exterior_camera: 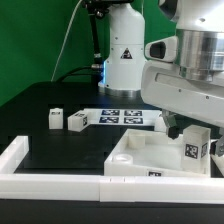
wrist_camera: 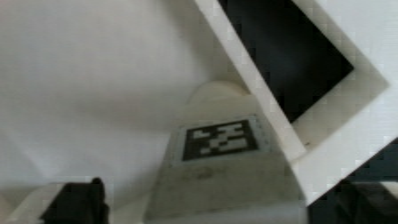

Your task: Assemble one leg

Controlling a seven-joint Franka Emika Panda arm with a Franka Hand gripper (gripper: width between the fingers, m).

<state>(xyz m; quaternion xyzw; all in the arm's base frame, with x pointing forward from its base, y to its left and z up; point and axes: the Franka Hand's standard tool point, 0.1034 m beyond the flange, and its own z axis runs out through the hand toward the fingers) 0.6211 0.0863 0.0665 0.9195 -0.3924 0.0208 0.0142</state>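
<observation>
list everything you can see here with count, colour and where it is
legs: three seen for sure, white with black-and-white tags; two loose ones side by side on the black table toward the exterior view's left, one leg standing at the gripper on the exterior view's right
large flat piece: one, white, lying in the corner of the wall under the gripper
marker board: one, white with black tags, flat on the table behind the flat piece
wall: one, white, along the table's front and side edges
table: one, black
gripper: one, dark fingers either side of the tagged leg; contact not clear
</observation>
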